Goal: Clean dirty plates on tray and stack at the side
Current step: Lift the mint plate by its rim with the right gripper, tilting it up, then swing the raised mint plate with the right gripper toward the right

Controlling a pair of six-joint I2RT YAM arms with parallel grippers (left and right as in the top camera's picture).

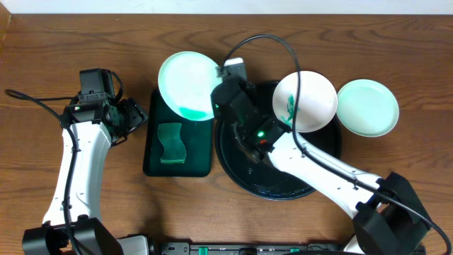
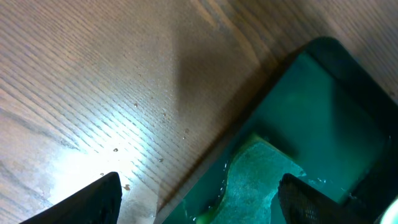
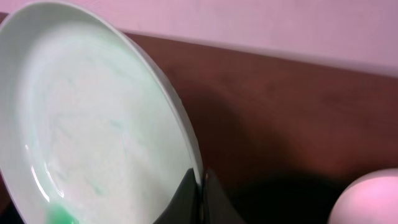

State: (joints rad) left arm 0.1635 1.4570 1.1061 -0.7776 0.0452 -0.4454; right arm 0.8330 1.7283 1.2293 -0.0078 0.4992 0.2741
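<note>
Plates, three in all, listed from the grip outward. Nearest, the held plate, pale mint, pinched by its rim between the closed fingers of the right gripper and tilted only slightly, face up, with a green smear pooled along its low side. Hangs over the far end of the green tray; touching it or not, impossible to tell. Just below that smear, on the same green tray, the sponge, wavy, long axis running near to far, straight toward the held plate. Beside the green tray's left edge, the left gripper, jaws spread wide and empty, pointing mostly down at the table. Judged the deciding relation: sponge to the right of the left gripper and just beside it, far closer to that arm than to the right one, busy with the plate. Likely calls for a short reach rightward, closing across the sponge's narrow width. Farther right, the black tray under the right arm, with the white plate, green-streaked, at its far right rim. Farthest, the third plate, mint and seemingly clean, flat on the table right beside the white one, off the black tray.
</note>
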